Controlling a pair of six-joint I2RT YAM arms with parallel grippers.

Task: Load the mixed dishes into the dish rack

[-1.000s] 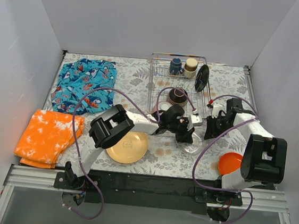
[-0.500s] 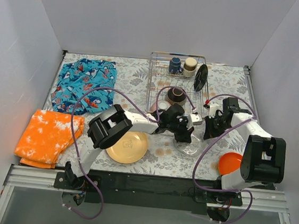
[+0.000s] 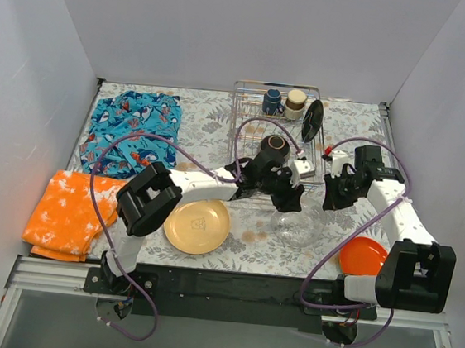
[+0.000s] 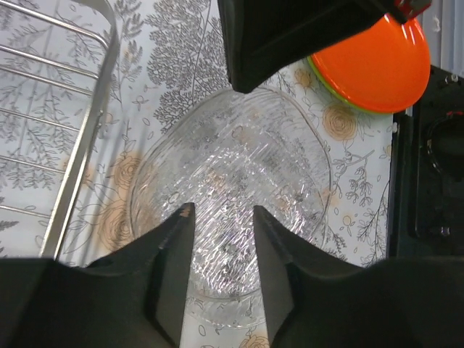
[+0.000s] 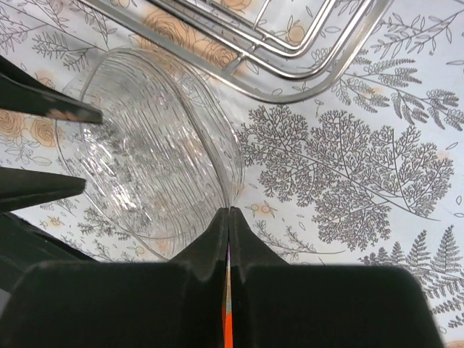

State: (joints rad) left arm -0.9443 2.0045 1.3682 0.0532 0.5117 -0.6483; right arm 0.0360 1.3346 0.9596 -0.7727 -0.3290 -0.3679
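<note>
— Where's the glass bowl (image 3: pixel 295 226)?
— On the worktop (image 3: pixel 206 113), at five o'clock from the dish rack (image 3: pixel 236 112), same spot as a second ago.
— And the pincers?
— The left pincer (image 4: pixel 223 210), closed before, now stands narrowly parted above it, holding nothing. The right pincer (image 5: pixel 229 212) has closed tight, tips at the bowl's two-o'clock rim.

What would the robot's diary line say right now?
left fingers: open over glass dish | right fingers: shut beside its rim | dish: on table, outside dish rack
</note>
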